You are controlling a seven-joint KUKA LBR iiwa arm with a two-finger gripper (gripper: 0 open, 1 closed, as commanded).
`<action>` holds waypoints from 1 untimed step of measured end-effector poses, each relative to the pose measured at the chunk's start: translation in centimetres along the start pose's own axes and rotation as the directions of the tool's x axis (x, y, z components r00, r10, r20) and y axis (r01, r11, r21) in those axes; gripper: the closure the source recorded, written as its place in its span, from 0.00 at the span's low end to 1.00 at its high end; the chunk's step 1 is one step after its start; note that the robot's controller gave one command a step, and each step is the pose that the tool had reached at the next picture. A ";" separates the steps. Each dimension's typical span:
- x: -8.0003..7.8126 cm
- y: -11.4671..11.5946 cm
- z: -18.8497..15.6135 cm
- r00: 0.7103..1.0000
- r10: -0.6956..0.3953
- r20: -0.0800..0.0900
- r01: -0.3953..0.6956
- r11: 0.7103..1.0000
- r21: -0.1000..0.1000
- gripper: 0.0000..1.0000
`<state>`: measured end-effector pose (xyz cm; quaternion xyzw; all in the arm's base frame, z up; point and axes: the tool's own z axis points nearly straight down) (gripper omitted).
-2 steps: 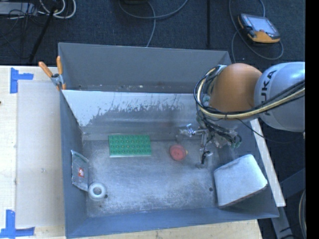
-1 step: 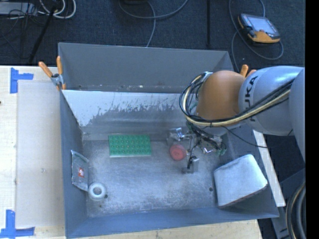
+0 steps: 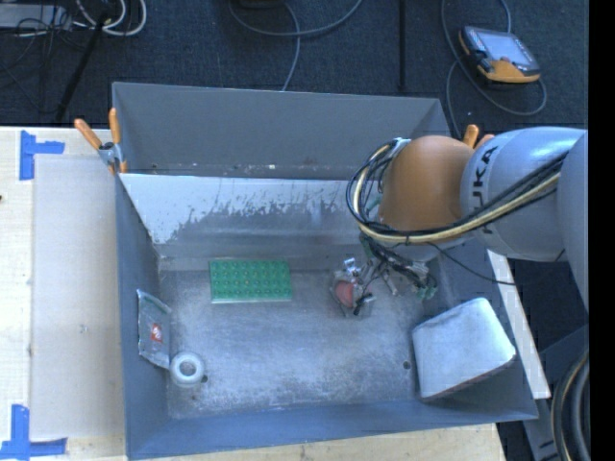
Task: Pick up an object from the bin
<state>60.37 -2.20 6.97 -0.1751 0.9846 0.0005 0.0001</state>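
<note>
My gripper [image 3: 359, 296] hangs low over the bin's floor, right of the middle, under the arm's orange cover. A small reddish-pink thing [image 3: 343, 294] lies right against its left side; I cannot make out whether it is gripped or just resting on the floor. A flat green studded plate [image 3: 250, 281] lies on the floor about a hand's width to the left. A pale grey-white block [image 3: 463, 346] rests tilted in the bin's front right corner, just below and right of the gripper.
A crumpled clear plastic packet [image 3: 153, 329] with a red spot lies by the left wall. A small white tape roll [image 3: 187, 368] sits next to it at the front left. The arm reaches in over the right rim.
</note>
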 end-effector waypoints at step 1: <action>2.2 -1.1 -17.7 0.999 0.033 0.009 -0.033 0.999 0.004 1.00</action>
